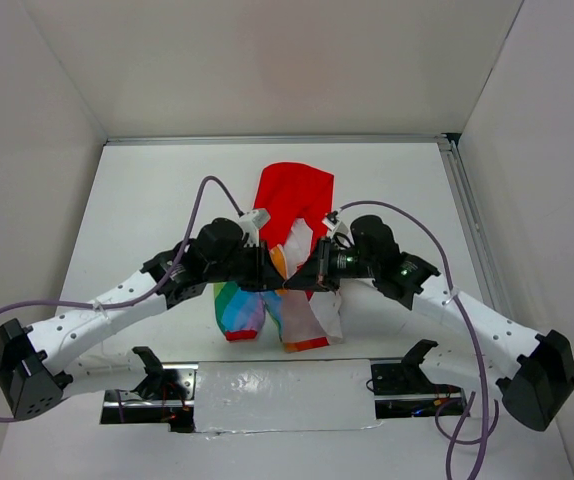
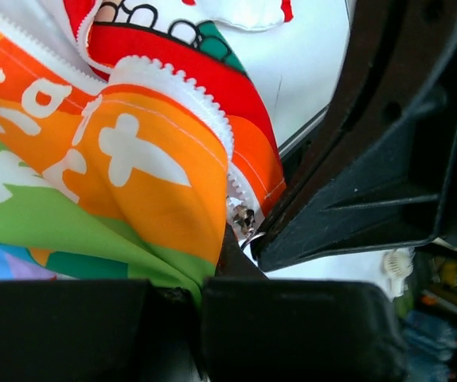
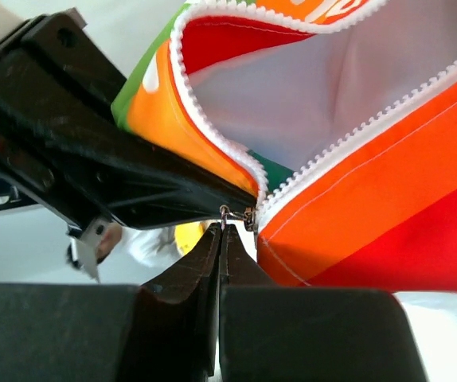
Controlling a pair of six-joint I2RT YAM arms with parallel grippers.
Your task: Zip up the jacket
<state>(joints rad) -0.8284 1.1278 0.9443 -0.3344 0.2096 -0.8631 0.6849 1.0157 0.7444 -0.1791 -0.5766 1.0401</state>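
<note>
The jacket [image 1: 289,200] lies in the middle of the table, red hood far, rainbow-striped front [image 1: 239,308] near, and its front is open above the slider. My left gripper [image 1: 265,270] is shut on the jacket's orange and green front panel [image 2: 133,207], pinching the cloth [image 2: 203,280] just beside the zipper. My right gripper [image 1: 307,276] faces it from the right. In the right wrist view the right gripper [image 3: 222,231] is shut on the small metal zipper pull [image 3: 227,213], with the slider [image 3: 248,216] at the bottom of the white zipper teeth [image 3: 212,135]. The slider also shows in the left wrist view [image 2: 244,216].
The two grippers nearly touch over the jacket; each sees the other's black finger close by in its wrist view [image 2: 356,199] [image 3: 93,159]. White walls enclose the table, with a metal rail [image 1: 467,220] along the right side. A taped plate [image 1: 287,395] lies between the arm bases.
</note>
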